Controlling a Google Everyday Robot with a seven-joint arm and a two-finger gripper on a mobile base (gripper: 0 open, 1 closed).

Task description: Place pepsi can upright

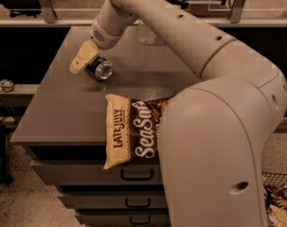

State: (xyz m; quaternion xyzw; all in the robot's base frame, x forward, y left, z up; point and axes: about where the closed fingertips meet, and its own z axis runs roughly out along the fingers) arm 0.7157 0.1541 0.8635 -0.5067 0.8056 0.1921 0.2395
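Nearest the camera, the robot's thick pale arm rises from the lower right, covering the right part of a Late July Sea Salt chip bag that lies at the front edge of the grey table. From there the arm bends and reaches back and left, slanting down to the gripper low over the table's left middle. The gripper sits against the left side of the pepsi can; how far open it is, or whether it grips the can, cannot be told. The dark blue can lies on its side, silver end facing forward. A clear bottle stands near the far edge.
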